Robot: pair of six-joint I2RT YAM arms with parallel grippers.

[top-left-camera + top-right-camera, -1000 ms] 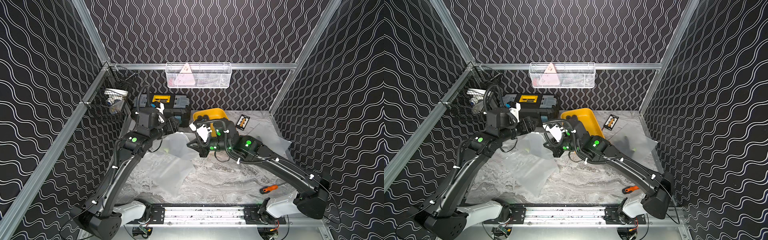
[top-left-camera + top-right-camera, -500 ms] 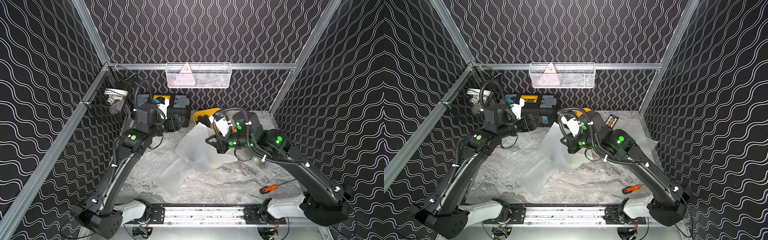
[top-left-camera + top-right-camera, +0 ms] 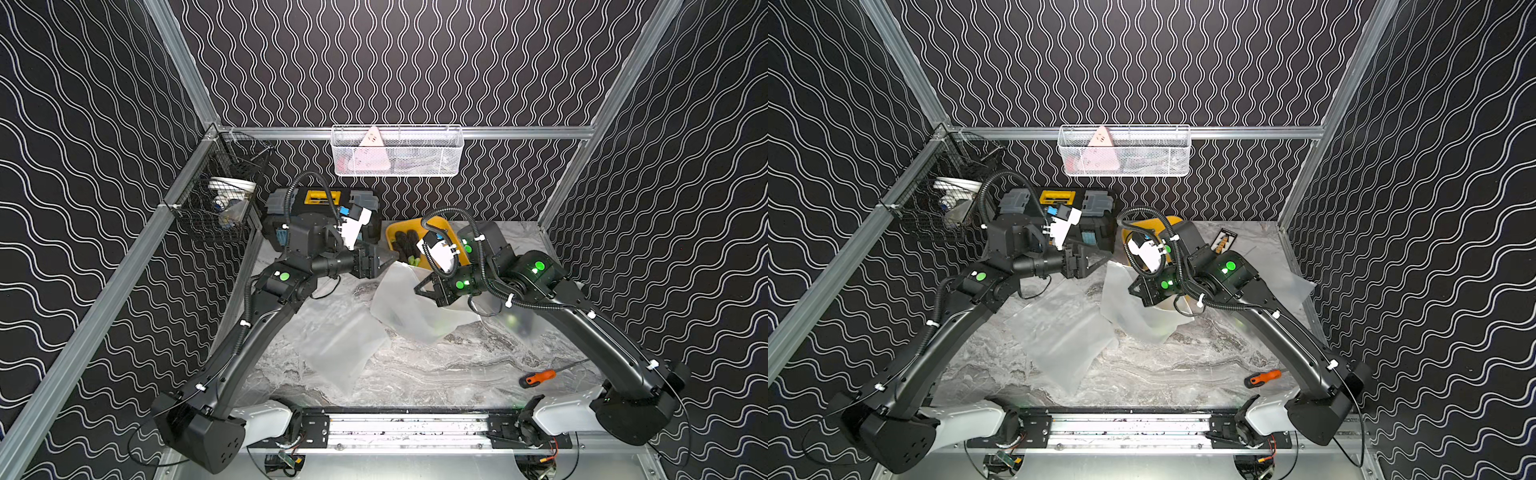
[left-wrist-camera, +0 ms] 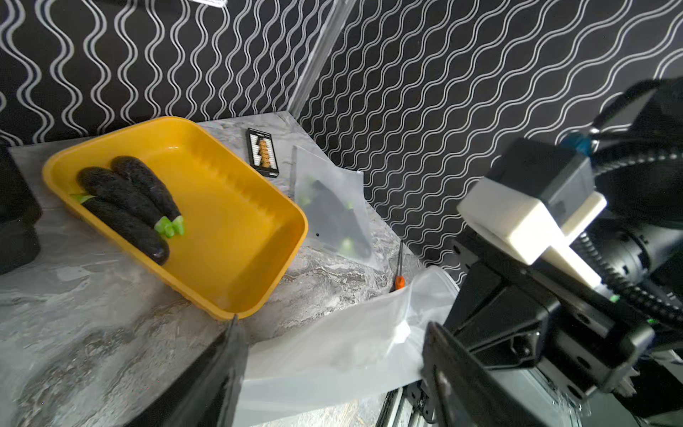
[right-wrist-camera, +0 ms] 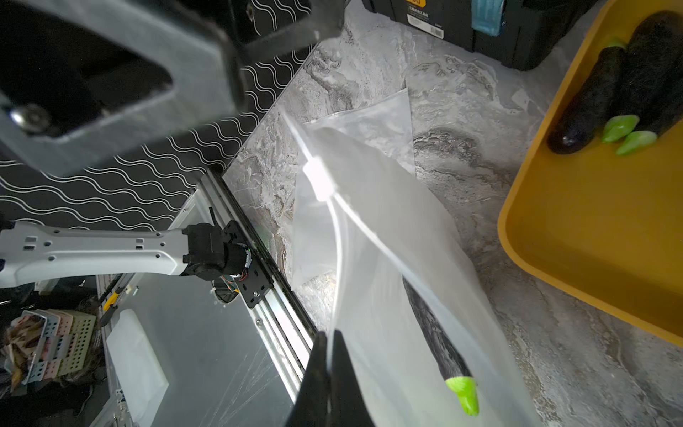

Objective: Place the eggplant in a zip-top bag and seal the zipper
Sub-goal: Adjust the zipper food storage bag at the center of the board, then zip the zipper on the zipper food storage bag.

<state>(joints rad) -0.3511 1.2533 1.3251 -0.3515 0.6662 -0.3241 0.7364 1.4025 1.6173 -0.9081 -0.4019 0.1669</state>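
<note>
Marbled tabletop — frosted, crinkled zip-top bag

Screwdriver, toolbox, wire basket

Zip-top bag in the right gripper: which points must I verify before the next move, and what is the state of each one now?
1. Eggplant inside the zip-top bag: ok.
2. Right gripper shut on the bag's rim: ok.
3. Zipper slider in view, with nothing gripping it: ok.
4. Left gripper holding the slider: not ok, its jaws stand open.
5. Bag sealed: not ok, it gapes between slider and right gripper.
</note>
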